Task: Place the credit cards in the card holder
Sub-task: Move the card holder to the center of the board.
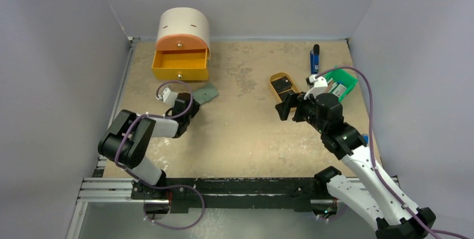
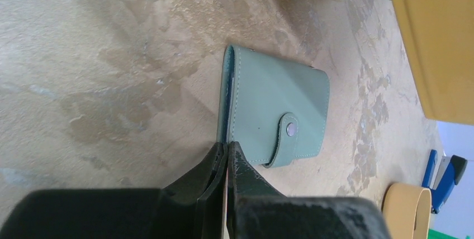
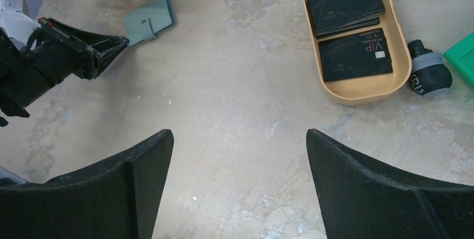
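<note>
The grey-green card holder (image 1: pixel 208 94) lies closed on the table, its snap tab fastened (image 2: pixel 276 105); it also shows in the right wrist view (image 3: pixel 148 20). My left gripper (image 2: pixel 227 147) is shut and empty, its tips at the holder's near corner (image 1: pixel 193 106). The black credit cards lie in two stacks (image 3: pixel 346 5) (image 3: pixel 356 55) inside a tan oval tray (image 1: pixel 281 85). My right gripper (image 3: pixel 239 138) is open and empty over bare table, just in front of the tray (image 1: pixel 284 108).
An orange-and-yellow drawer unit (image 1: pixel 181 55) stands at the back left, its drawer open. A blue stick (image 1: pixel 314 57) and a green bin (image 1: pixel 342 84) are at the back right. A small grey-black cylinder (image 3: pixel 427 74) lies beside the tray.
</note>
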Controlling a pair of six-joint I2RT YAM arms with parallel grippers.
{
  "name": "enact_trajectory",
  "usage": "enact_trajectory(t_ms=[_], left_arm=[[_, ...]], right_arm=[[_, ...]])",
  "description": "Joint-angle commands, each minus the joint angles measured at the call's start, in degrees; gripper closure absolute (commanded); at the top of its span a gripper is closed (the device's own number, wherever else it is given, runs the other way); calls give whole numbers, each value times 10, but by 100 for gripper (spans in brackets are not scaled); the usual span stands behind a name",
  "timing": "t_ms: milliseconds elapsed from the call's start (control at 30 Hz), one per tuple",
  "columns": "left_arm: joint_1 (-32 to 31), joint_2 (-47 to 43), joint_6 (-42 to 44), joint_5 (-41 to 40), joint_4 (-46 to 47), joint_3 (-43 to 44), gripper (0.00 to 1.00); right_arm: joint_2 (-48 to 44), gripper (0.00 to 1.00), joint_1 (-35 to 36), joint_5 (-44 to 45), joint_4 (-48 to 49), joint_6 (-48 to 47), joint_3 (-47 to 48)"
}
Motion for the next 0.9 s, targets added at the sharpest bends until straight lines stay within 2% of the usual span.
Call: enact_trajectory(t_ms=[0,233,433,567,667,767,867], left_arm=[[0,-41,1,15,5,-29,100],[-21,-97,-10,84,18,-83,100],[-106,-149,14,115,-38,-90,100],[-157,-150,46,145,-67,-68,100],[-205,-128,101,157,-118,-24,100],[-255,-92,152,152,-184,32,100],[-285,-82,161,131,-209,43,100]], right_arm=[[-14,10,1,8,0,-6,-2],[-10,10,1,-4,-7,-12,0],[13,10,1,-21,-3,-19,-2],[30,10,2,-39,9,-17,-4],[53,10,1,-54,17,-15,-4],[75,10,1,-63,32,-8,-4],[92,10,1,-74,46,1,-7]])
